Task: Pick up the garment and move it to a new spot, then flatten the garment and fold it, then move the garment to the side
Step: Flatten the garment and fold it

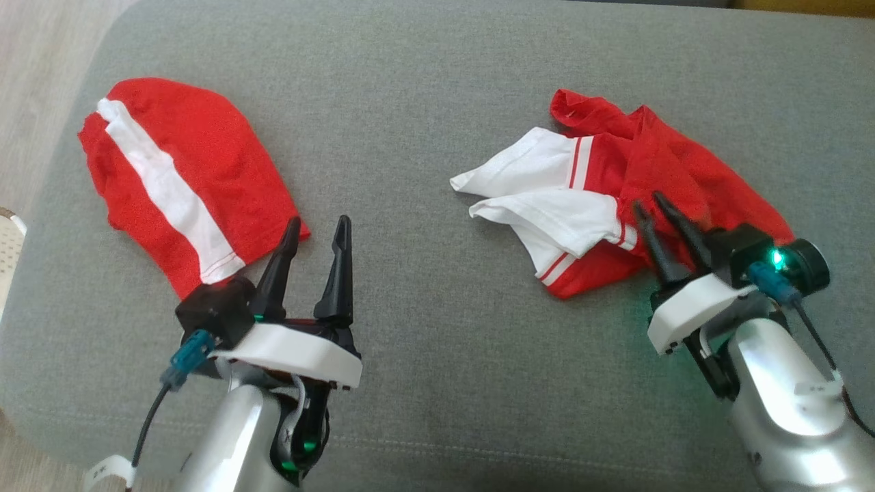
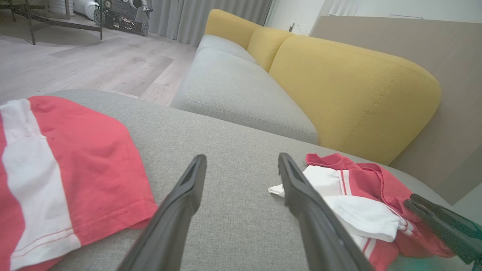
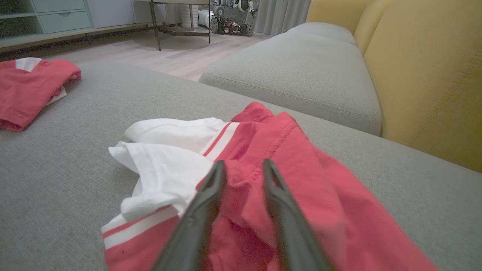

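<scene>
1. Grippers are working over a grey sofa seat [image 1: 424, 102], where the crumpled red-and-white garment [image 1: 615, 164] is lying on the robot's right side.
2. Right gripper [image 1: 649, 201] is straddling a ridge of the garment's red cloth with its fingers drawn narrow; whether they are pinching it cannot be told.
3. Left gripper [image 1: 319, 220] is hanging over bare cushion, fingers spread wide and holding nothing.
4. Second red garment [image 1: 198, 164], white-striped, is lying flat, well apart on the left.
5. Work appears to be only beginning: lifting, relocating, flattening, folding and setting aside are all waiting.
</scene>
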